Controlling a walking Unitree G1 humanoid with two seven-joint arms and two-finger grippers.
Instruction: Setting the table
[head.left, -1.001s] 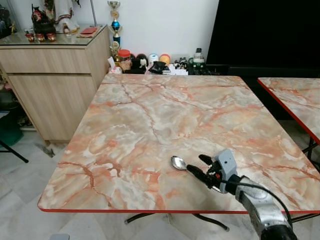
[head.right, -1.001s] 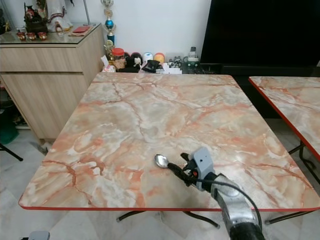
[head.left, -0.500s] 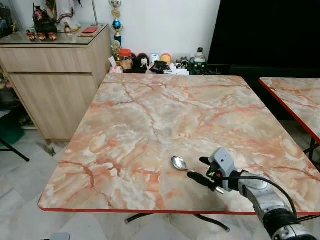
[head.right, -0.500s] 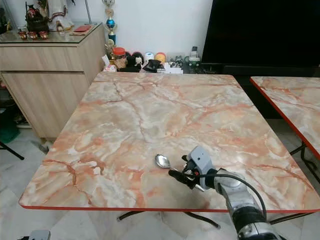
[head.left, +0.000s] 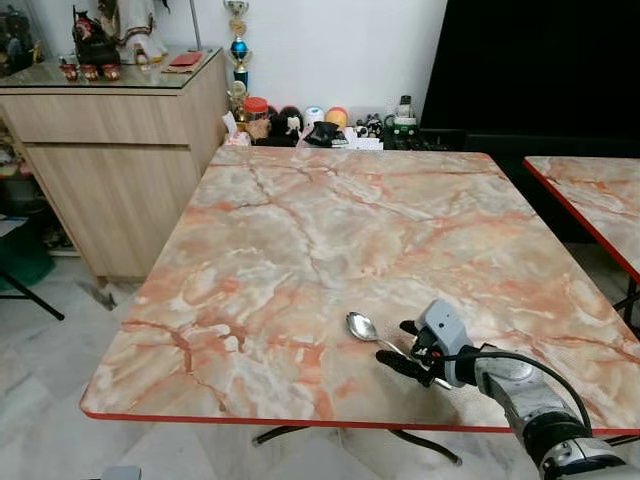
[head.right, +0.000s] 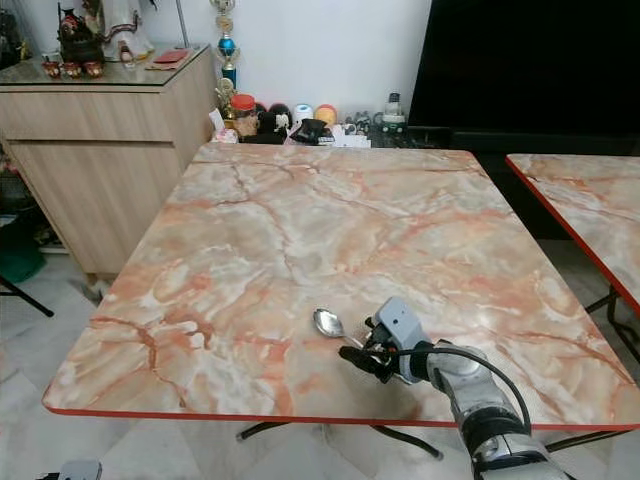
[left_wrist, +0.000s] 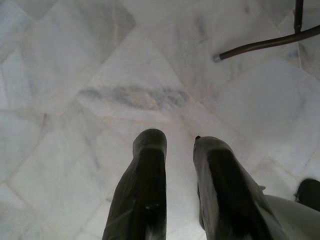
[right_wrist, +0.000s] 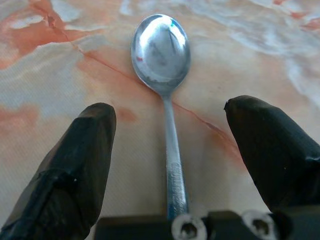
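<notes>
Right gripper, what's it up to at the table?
The right gripper is low over the marble table, near its front edge, fingers open on either side of a spoon. The spoon lies flat on the table, bowl pointing away from the gripper, handle running back between the fingers, which are not touching it. The left gripper hangs idle over the floor, fingers slightly apart.
</notes>
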